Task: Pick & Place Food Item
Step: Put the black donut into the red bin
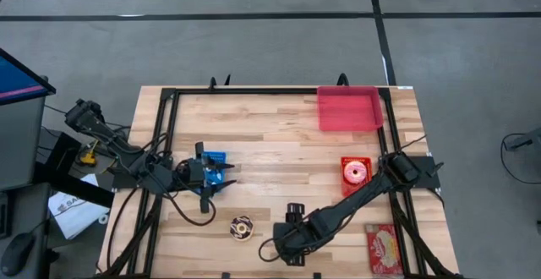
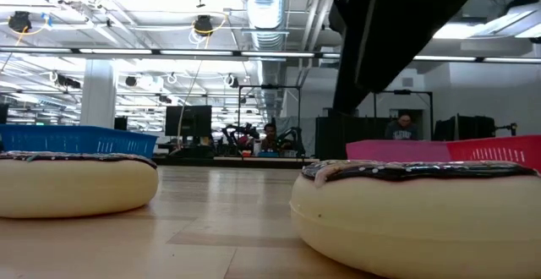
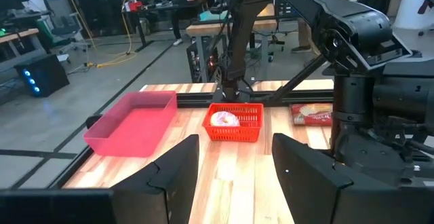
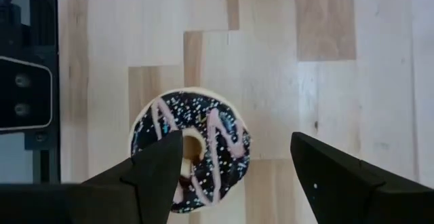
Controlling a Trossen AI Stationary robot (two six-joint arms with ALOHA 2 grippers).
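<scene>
A chocolate-iced doughnut (image 4: 203, 149) with a pink zigzag and sprinkles lies flat on the wood near the table's front edge. My right gripper (image 4: 237, 166) hangs open above it, pointing steeply down, with one finger in front of the doughnut's hole. In the low view this doughnut (image 2: 414, 216) has nothing touching its top. The right arm hides it from the high view, where the right gripper (image 1: 287, 232) shows. A second doughnut (image 1: 242, 227) lies just to the left. My left gripper (image 3: 234, 176) waits open and level over the blue basket (image 1: 215, 162).
A red basket (image 1: 355, 171) holding a pink doughnut stands at the right, and a pink tray (image 1: 348, 108) sits at the far right corner. A snack packet (image 1: 385, 249) lies at the near right. The black frame rail (image 4: 27, 88) runs close beside the doughnut.
</scene>
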